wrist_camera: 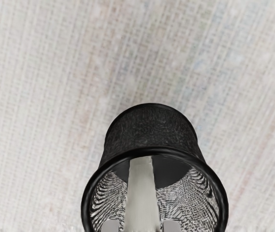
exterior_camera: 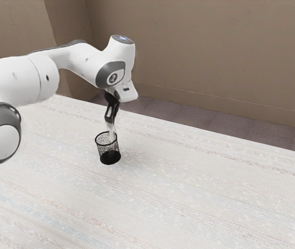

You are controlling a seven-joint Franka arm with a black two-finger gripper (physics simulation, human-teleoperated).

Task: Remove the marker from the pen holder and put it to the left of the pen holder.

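Arm: my white arm [exterior_camera: 20,85] comes in from the exterior view's left and angles down to the tabletop [exterior_camera: 204,202].
Pen holder: the black mesh cup [exterior_camera: 109,156] stands upright just below my claw [exterior_camera: 110,123].
Claw: I am over the cup's rim, pointing down; I can't tell whether I am grasping the marker [exterior_camera: 112,136] or released around it.
Marker: directly under me, pale, roughly upright, its lower part in the cup and its upper part above the rim.
Step in hand: I judge it to be securing the marker, then drawing it out. I should grip firmly first, then rise straight along its length; a sideways pull could drag or tip the cup. Only with the lower end over the rim should I travel.
Exterior view: gives my height above the rim.
Wrist view: gives the dark cup floor and the marker inside the round mouth.
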